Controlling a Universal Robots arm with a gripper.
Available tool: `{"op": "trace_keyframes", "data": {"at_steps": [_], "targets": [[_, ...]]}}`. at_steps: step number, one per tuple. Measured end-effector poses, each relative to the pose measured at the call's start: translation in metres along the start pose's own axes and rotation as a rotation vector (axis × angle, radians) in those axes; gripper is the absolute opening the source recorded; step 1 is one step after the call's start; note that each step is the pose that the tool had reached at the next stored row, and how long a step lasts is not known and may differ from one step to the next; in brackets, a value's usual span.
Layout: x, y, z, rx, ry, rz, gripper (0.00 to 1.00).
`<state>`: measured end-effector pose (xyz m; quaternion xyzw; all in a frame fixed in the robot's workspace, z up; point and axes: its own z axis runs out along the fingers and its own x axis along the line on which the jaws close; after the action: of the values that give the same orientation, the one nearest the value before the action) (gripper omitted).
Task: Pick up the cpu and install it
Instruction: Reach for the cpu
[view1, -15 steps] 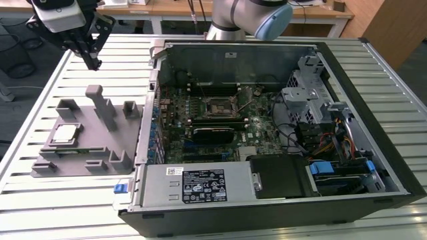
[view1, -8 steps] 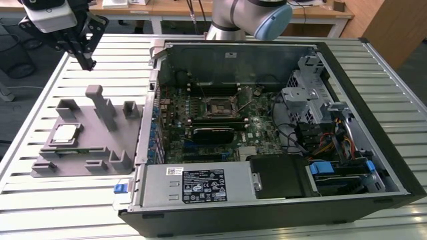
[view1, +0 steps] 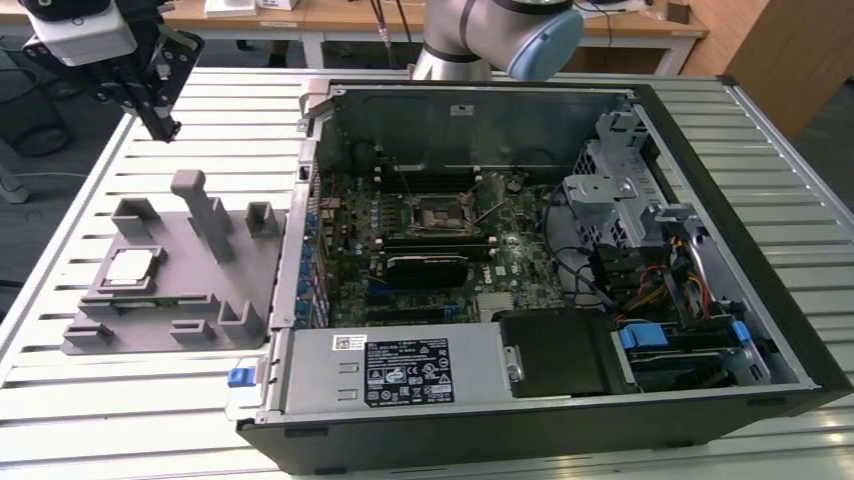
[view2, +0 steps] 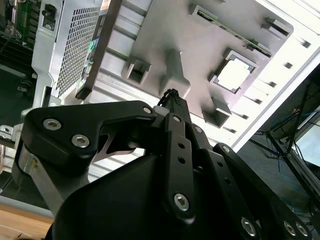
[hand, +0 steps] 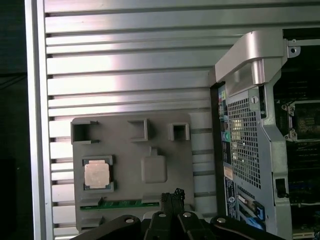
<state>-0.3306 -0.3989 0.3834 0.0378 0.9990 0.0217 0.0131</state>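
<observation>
Well apart from jaws, the cpu (view1: 130, 268)

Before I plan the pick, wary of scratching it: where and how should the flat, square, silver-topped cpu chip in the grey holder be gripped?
Probably by two opposite thin edges, from straight above: the flat silver-topped cpu lies level, face up, in a shallow recess of the grey moulded holder.

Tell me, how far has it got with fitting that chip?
Nothing looks done: the cpu lies in its recess on the grey holder. In hand: nothing; the end effector hangs empty near the holder. Left: pick-up and seating in the motherboard socket.
</observation>
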Motion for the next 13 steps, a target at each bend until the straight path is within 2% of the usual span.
{"op": "trace_keyframes", "data": {"at_steps": [13], "targets": [[0.0174, -0.0013, 0.0004, 0.0000, 0.0000, 0.000, 0.11]]}}
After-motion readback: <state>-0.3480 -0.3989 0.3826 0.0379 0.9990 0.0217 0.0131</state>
